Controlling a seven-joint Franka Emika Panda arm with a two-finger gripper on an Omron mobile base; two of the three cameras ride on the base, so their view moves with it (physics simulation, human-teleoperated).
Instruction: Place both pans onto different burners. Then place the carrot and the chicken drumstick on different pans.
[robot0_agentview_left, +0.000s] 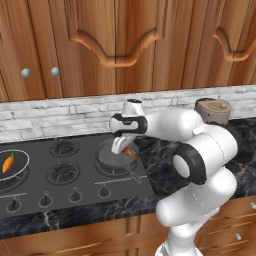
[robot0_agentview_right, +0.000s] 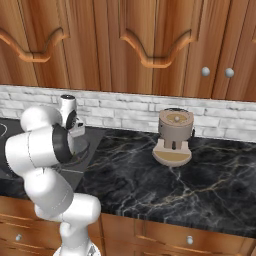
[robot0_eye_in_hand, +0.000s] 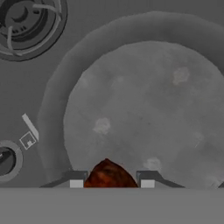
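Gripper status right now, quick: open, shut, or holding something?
Gripper: shut on the chicken drumstick, fingers on either side, above the grey pan.

a home kitchen, rendered

i'm looking at a dark gas stovetop (robot0_agentview_left: 75, 170) with ringed burners (robot0_agentview_left: 63, 172) and knobs (robot0_agentview_left: 75, 195), set in a black marble counter (robot0_agentview_right: 170, 185), under wooden cabinets (robot0_agentview_left: 125, 40), a pale brick backsplash (robot0_agentview_right: 125, 112) and a coffee machine (robot0_agentview_right: 173, 136).

Dark marble counter (robot0_agentview_right: 165, 190) carries grey stovetop (robot0_agentview_left: 30, 196) (knobs along front edge). Two pans on burners: rimmed pan (robot0_agentview_left: 22, 167) left, plain grey pan (robot0_agentview_left: 107, 159) right. Brown coffee machine on marble.
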